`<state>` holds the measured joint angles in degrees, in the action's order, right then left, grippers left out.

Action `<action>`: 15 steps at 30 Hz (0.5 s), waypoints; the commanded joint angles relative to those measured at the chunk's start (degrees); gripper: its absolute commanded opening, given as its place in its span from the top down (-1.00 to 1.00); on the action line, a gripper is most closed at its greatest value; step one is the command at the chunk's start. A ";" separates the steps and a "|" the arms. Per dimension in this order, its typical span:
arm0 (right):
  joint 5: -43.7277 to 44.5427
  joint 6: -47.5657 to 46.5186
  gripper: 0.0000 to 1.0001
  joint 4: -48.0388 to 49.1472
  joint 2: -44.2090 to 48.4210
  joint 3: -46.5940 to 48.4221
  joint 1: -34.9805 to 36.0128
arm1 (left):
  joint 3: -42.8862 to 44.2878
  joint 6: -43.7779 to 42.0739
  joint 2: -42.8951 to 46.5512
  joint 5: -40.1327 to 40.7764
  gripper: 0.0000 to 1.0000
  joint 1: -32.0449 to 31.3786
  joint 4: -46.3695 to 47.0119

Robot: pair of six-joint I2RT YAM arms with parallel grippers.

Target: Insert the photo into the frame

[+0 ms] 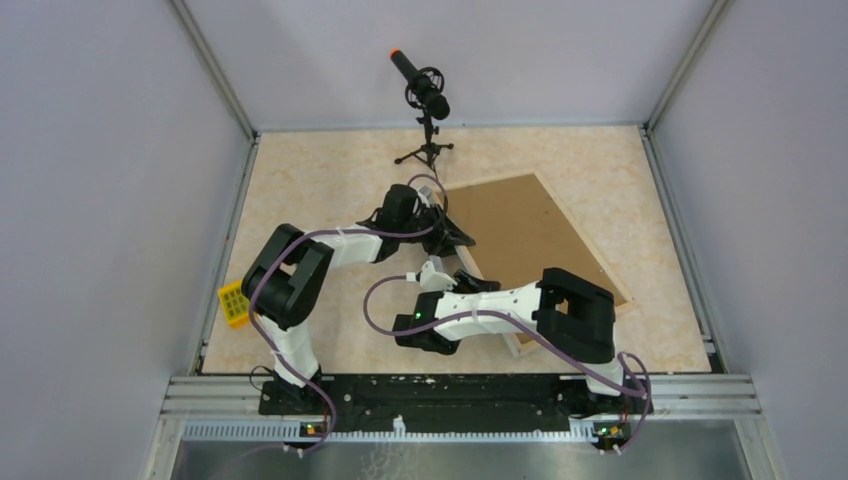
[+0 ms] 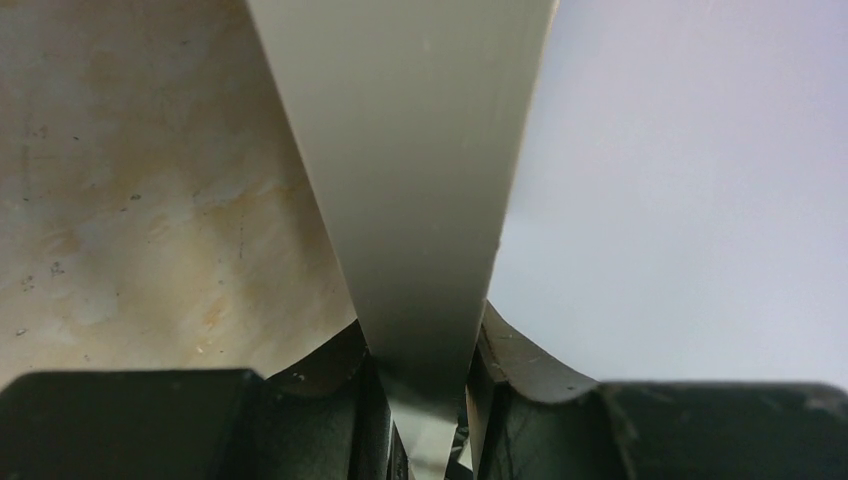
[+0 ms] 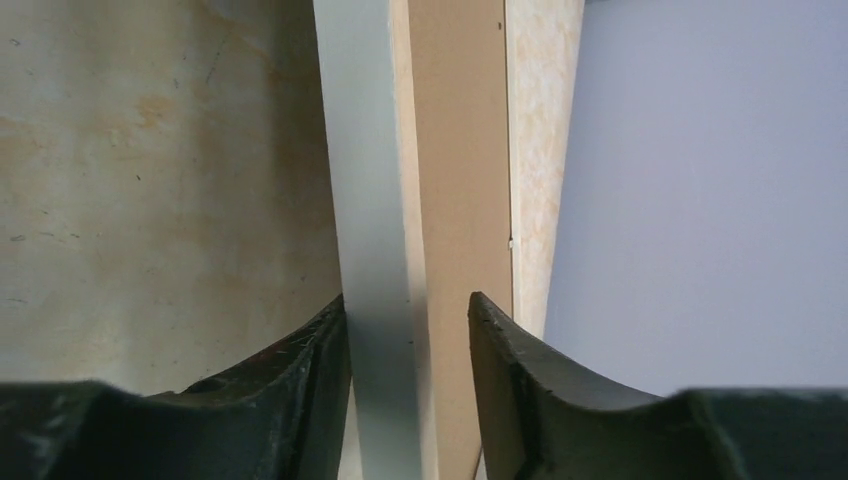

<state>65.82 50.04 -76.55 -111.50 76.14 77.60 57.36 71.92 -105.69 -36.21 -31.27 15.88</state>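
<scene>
Pale-wood frame (image 1: 588, 243), brown board (image 1: 520, 235) uppermost, is shown askew on the table's (image 1: 320, 180) right half; no photo is discernible. Left wrist: its whitish rail is pinched by the left gripper (image 2: 422, 325). Right wrist: rail and board are straddled by the right gripper (image 3: 408, 300), contact undeterminable; the board may be levered loose by uneven closure.

Probably a robotics lab cell: plain grey walls (image 1: 100, 200), aluminium mounting rail (image 1: 700, 385), tripod microphone (image 1: 422, 85).

Pale grey walls (image 1: 90, 200) enclose a beige marbled tabletop (image 1: 320, 170) under even light.
</scene>
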 commanded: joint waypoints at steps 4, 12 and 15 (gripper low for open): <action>2.90 2.42 0.41 -2.14 -0.81 2.31 0.45 | 1.08 1.73 4.79 -3.18 0.64 0.64 4.64; 4.20 4.92 1.00 -8.42 1.68 6.35 -0.37 | 2.89 -3.84 7.16 -2.60 0.04 0.68 1.07; 4.14 2.42 1.00 -9.29 5.58 8.53 -0.99 | 3.62 -9.45 9.82 -1.26 -0.56 0.88 -2.70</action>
<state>66.13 52.21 -80.79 -112.68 79.85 77.58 57.65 69.52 -102.26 -37.30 -30.87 14.81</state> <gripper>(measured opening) 0.278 0.654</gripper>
